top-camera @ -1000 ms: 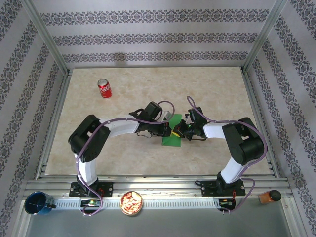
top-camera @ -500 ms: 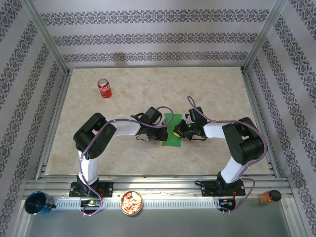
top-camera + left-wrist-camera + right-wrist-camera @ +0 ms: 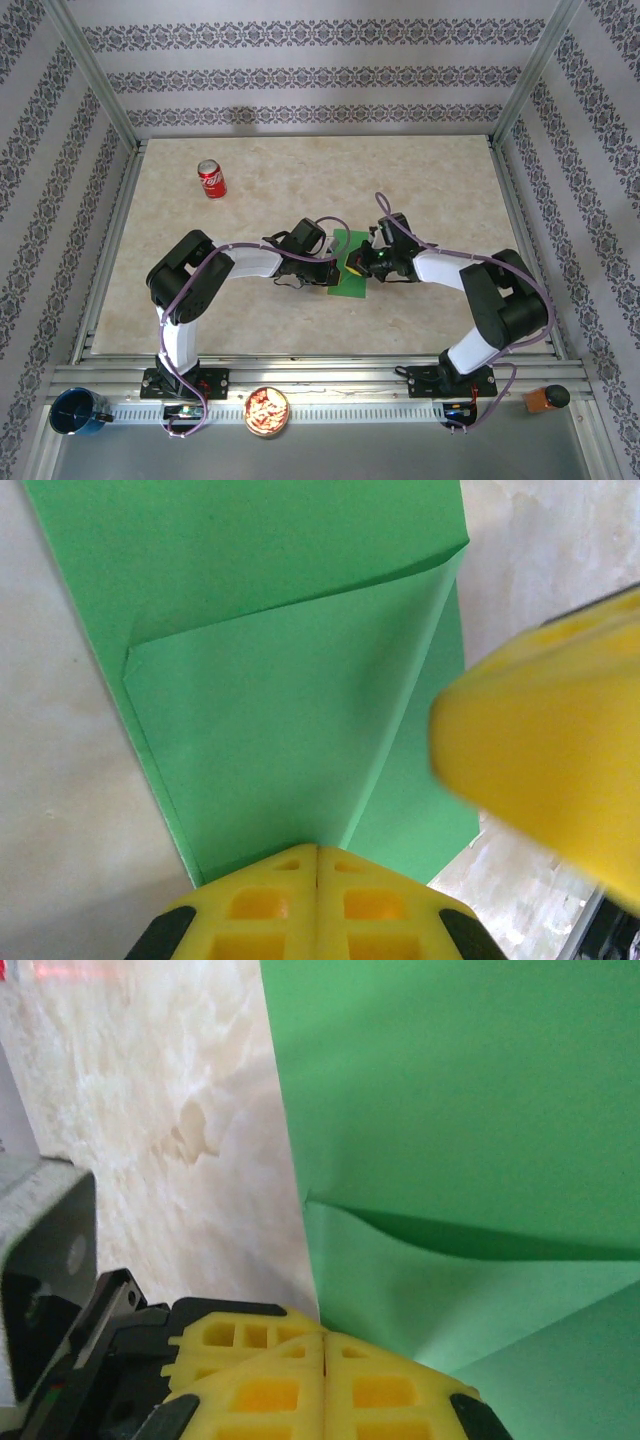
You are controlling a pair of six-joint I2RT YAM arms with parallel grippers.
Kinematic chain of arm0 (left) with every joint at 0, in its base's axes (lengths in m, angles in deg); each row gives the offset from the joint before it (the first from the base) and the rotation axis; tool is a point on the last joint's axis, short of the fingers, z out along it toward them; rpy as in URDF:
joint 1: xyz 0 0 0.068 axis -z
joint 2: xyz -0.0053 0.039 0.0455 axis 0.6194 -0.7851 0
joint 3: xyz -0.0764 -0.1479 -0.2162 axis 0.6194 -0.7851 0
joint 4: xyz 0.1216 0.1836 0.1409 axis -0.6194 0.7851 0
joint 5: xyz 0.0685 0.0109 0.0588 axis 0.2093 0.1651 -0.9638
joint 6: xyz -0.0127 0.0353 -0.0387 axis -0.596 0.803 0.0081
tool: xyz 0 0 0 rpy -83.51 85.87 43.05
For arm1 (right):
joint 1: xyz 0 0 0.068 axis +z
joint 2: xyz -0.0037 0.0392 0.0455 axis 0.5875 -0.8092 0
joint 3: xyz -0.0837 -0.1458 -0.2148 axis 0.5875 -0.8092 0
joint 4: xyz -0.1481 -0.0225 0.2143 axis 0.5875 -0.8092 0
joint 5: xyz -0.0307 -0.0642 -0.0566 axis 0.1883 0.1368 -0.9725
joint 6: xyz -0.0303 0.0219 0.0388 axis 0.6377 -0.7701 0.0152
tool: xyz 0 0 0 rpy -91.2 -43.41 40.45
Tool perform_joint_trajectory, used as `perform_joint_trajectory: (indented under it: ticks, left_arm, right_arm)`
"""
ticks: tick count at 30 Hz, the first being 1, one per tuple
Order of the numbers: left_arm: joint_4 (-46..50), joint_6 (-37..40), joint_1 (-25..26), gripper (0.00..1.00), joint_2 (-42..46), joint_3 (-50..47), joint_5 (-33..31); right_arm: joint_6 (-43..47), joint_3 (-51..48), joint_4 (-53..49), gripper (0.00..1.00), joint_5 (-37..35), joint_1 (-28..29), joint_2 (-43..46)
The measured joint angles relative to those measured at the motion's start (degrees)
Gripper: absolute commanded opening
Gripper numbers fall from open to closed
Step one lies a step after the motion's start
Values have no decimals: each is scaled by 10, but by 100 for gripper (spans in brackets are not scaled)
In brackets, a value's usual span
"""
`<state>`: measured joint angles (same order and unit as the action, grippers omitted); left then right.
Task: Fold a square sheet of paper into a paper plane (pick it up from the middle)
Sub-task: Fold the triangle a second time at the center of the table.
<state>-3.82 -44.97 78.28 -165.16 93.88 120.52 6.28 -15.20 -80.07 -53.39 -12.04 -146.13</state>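
The square sheet of paper (image 3: 349, 278) is bright green and lies folded into a narrow rectangle at the middle of the table. In the left wrist view a flap of the paper (image 3: 270, 730) lies folded over, its free edge lifting slightly. My left gripper (image 3: 333, 267) is shut, its tips (image 3: 317, 852) resting on the paper's near edge. From the other side my right gripper (image 3: 356, 265) is also shut, its tips (image 3: 324, 1338) at the paper's (image 3: 450, 1100) edge beside a raised fold. The right gripper's yellow finger (image 3: 545, 740) looms blurred in the left wrist view.
A red soda can (image 3: 211, 179) stands at the far left of the table. On the near rail sit a blue cup (image 3: 75, 412), a bowl of snacks (image 3: 267, 410) and an orange object (image 3: 545, 398). Metal frame posts and patterned walls enclose the table.
My left wrist has dropped lower and shifted toward the paper's left edge, uncovering the paper's far end. The right arm's elbow swung slightly outward. Both grippers stayed shut.
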Motion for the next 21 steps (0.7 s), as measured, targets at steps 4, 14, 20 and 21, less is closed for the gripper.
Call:
perform_joint_trajectory:
  ticks: [4,14,20,21]
  left_arm:
    - [2,2,0,0,0,0,0]
    - [2,7,0,0,1,0,-7]
    - [1,10,0,0,1,0,-6]
    - [0,11,0,0,1,0,-6]
  right_arm:
    - [-1,2,8,2,-1,13,-35]
    - [0,-3,18,3,7,-17,-54]
    - [7,3,17,4,27,-58,-64]
    - [12,8,14,4,33,-64,-68]
